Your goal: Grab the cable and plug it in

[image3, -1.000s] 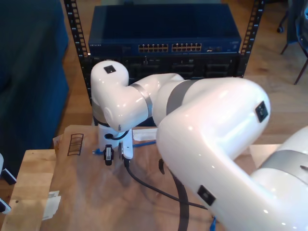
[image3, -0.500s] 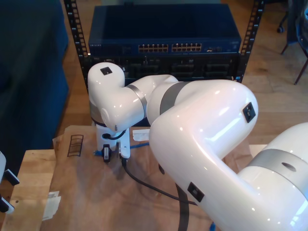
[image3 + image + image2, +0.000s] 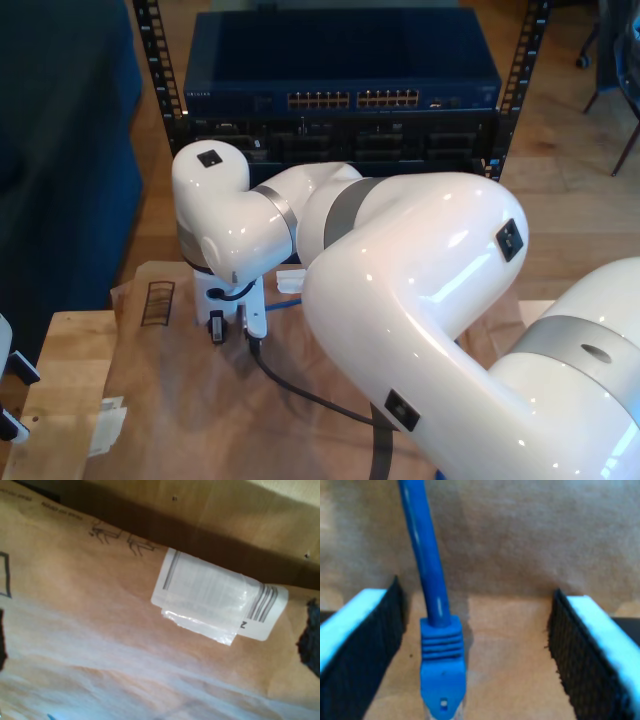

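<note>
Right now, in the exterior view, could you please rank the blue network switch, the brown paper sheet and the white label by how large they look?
Largest to smallest, as they appear:
1. brown paper sheet, though an arm hides much of it
2. blue network switch, farther from the camera, so its rank against the paper is unsure
3. white label, clearly smallest, partly hidden

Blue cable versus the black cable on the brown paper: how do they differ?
The blue cable is bright blue and thin; the black cable is dark and looks thicker. The blue cable ends in a ribbed boot between my second gripper's open pads; the black cable runs from an arm. Both lie on brown paper.
</note>
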Action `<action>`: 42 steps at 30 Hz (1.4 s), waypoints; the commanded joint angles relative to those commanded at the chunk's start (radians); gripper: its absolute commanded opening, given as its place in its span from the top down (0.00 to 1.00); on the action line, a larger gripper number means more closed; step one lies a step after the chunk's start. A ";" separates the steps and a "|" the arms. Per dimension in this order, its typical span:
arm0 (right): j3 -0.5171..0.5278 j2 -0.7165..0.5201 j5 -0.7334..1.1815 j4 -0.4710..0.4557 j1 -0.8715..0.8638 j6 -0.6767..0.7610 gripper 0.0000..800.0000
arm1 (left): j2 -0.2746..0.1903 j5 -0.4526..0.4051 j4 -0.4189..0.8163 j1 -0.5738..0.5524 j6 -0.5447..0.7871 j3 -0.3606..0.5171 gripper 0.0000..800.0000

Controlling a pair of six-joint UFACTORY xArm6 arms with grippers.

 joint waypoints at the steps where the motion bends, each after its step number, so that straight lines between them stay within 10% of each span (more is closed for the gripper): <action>1: 0.000 0.000 0.000 0.000 0.000 0.000 0.49 | 0.000 0.000 0.000 0.000 0.000 0.000 0.00; 13: 0.002 -0.008 0.000 -0.107 0.028 0.006 0.98 | -0.002 0.000 0.000 0.000 0.000 -0.002 0.00; 21: 0.071 -0.132 0.012 -0.106 0.018 0.006 1.00 | -0.009 0.011 -0.002 0.002 0.000 -0.006 0.00; 29: 0.385 -0.493 0.021 -0.101 -0.066 0.005 1.00 | -0.063 0.081 -0.163 -0.005 0.009 -0.037 0.00; 42: 0.595 -0.916 0.218 0.035 -0.256 0.000 1.00 | -0.063 0.132 -0.473 -0.307 0.009 -0.106 0.00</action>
